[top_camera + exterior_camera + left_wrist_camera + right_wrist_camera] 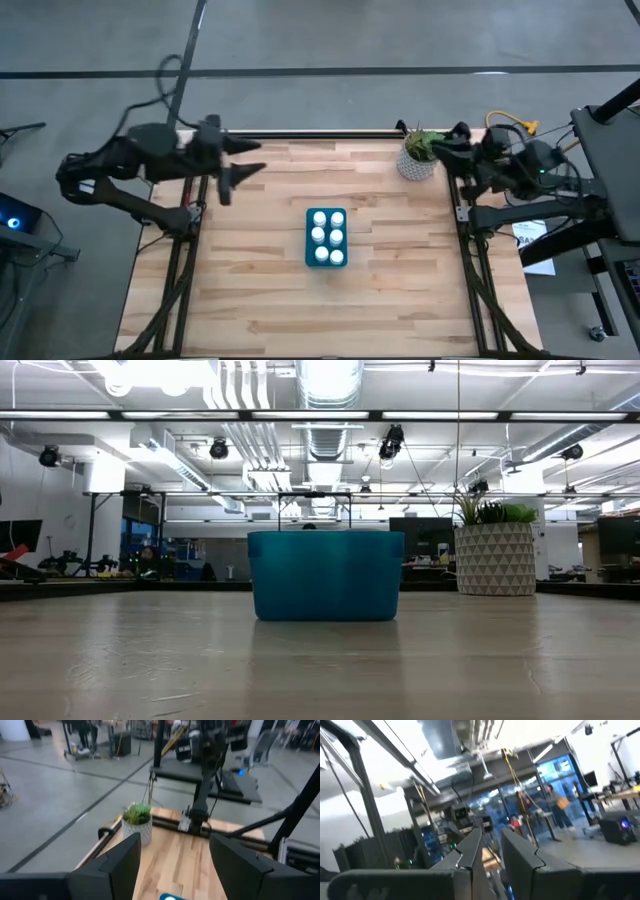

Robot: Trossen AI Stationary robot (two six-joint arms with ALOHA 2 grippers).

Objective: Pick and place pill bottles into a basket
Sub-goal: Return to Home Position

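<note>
The teal basket [326,238] stands at the table's middle, and several white-capped pill bottles [327,236] stand upright inside it. In the low view the basket's wall [325,575] hides the bottles. My left gripper [255,158] hangs open and empty above the table's far left part, pointing toward the right edge; its wrist view [175,855] shows one bottle cap [170,896] at the picture's edge. My right gripper [438,148] is drawn back at the far right by the plant pot. It tips upward toward the ceiling [491,851], with its fingers nearly together and empty.
A white patterned pot with a green plant [418,158] stands at the table's far right corner; it also shows in the low view [495,558] and the left wrist view [137,825]. Bare wooden tabletop [250,290] lies around the basket.
</note>
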